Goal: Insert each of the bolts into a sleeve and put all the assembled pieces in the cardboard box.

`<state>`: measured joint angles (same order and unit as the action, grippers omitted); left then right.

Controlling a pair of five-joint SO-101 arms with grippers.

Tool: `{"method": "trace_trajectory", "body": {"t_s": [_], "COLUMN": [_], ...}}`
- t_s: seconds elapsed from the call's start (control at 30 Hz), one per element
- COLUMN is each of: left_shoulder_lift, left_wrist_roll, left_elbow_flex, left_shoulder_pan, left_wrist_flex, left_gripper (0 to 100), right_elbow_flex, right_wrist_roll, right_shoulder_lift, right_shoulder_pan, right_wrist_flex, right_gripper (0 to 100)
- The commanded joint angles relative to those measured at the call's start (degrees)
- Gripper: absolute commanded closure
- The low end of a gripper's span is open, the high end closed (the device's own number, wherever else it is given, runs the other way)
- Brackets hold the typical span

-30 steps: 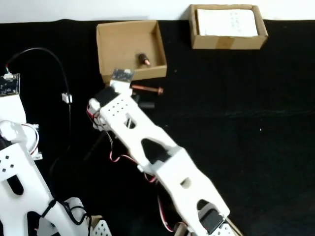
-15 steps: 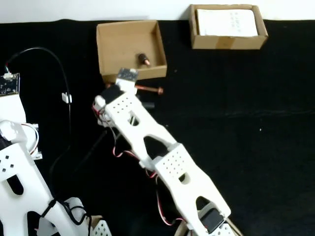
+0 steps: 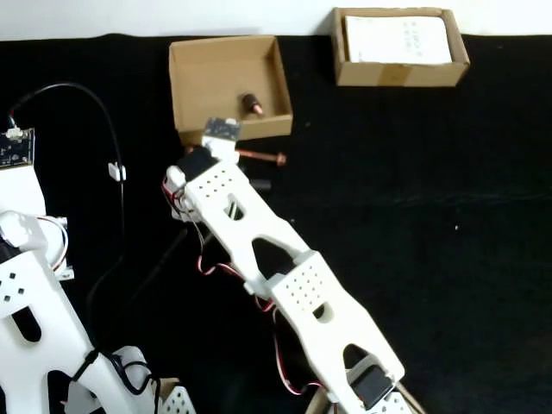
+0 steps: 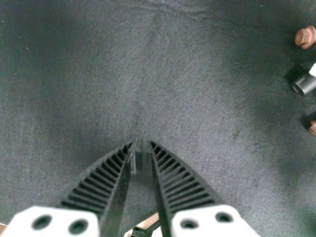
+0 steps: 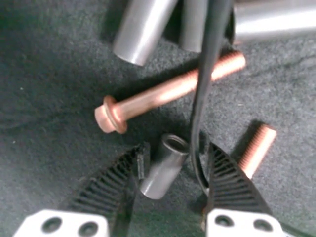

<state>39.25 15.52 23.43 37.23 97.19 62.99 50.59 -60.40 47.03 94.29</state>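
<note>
Your right gripper (image 5: 177,152) gapes wide around the sleeve (image 5: 163,172); closing may pinch the black cable (image 5: 208,74) too.

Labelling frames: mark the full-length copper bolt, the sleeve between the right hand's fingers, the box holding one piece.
bolt (image 5: 163,94), right wrist view, shank.
sleeve (image 5: 163,169), right wrist view, side.
cardboard box (image 3: 207,82), high view, floor.

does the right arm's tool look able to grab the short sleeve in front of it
Probably yes: the right tool is open and the sleeve lies between its fingers. A black cable beside the sleeve might get pinched too.
</note>
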Motion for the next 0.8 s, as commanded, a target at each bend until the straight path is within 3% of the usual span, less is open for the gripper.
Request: {"method": "trace_trajectory", "body": {"t_s": [0.0, 0.23, 0.4, 0.7, 0.77], "left_shoulder_lift": [-0.31, -0.31, -0.31, -0.31, -0.31], "left_wrist_roll": [0.26, 0.26, 0.26, 0.26, 0.26], "left_elbow_flex": [-1.1, -1.1, -1.1, -1.1, -1.1], "left_shoulder_pan": [0.31, 0.4, 0.4, 0.4, 0.4], "left_wrist_flex": [-0.18, -0.18, -0.26, -0.35, -0.35], "left_gripper": [96, 96, 96, 96, 96], "right_elbow_flex": [2.77, 2.86, 2.86, 9.98, 11.56], "right_wrist_roll": [-0.7, -0.7, -0.79, -0.97, -4.13], "right_shoulder_lift": [-0.75, -6.29, -7.08, -4.26, -2.95], "right_shoulder_pan": [1.54, 1.63, 0.22, -1.1, -1.54], "right_wrist_flex": [-2.15, -3.38, -3.47, 3.91, 5.93], "right_gripper": [82.5, 83.7, 96.8, 97.5, 97.6]}}
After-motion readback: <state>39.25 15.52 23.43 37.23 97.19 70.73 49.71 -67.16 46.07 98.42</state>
